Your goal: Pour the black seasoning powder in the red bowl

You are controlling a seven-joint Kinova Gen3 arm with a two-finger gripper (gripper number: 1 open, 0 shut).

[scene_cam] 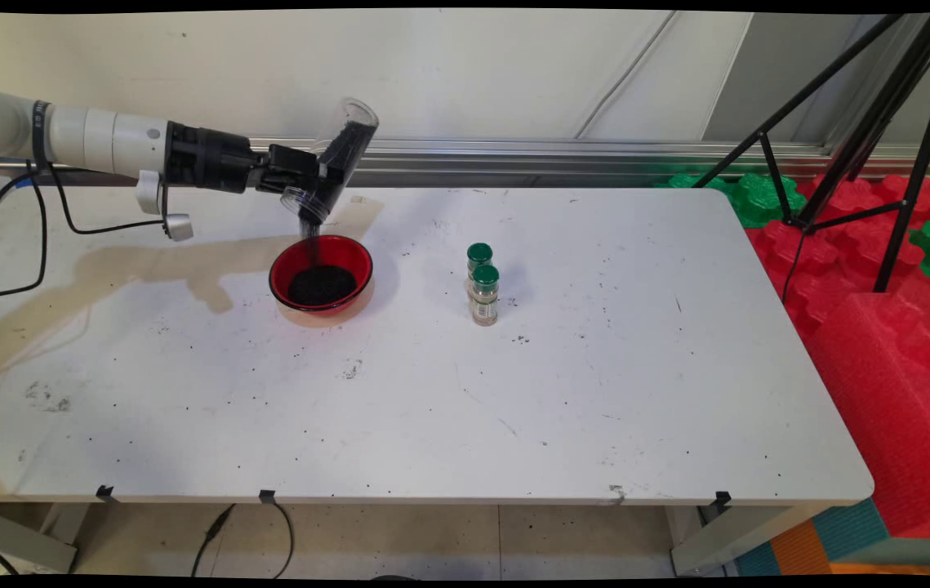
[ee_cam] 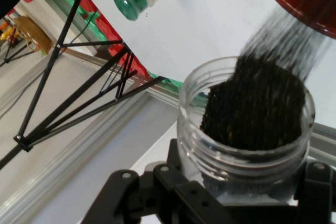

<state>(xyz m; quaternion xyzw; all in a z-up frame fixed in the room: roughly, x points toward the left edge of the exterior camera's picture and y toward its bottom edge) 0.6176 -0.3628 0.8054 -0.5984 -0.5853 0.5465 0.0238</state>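
the black two-finger gripper [scene_cam: 319,173] is clamped on a clear plastic jar [scene_cam: 334,163], holding it tipped with its open mouth pointing down and its closed base up toward the wall. the jar sits just above and slightly behind a red bowl [scene_cam: 354,255] on the white table [scene_cam: 595,408]. a thin stream of fine black granules [scene_cam: 312,237] falls from the jar's mouth into the bowl, where a dark mound [scene_cam: 322,284] already covers the bottom. the bowl is round, glossy red inside with a dark rim. in the hand view the jar's ridged mouth [ee_cam: 247,153] is see-through and packed with grainy black material. to the bowl's right, well apart, two small glass spice bottles [scene_cam: 482,286] with green caps stand upright, one just behind the other. black specks dot the scuffed tabletop. red and green foam blocks [scene_cam: 881,327] and a black tripod [scene_cam: 881,122] stand off the table's right side.
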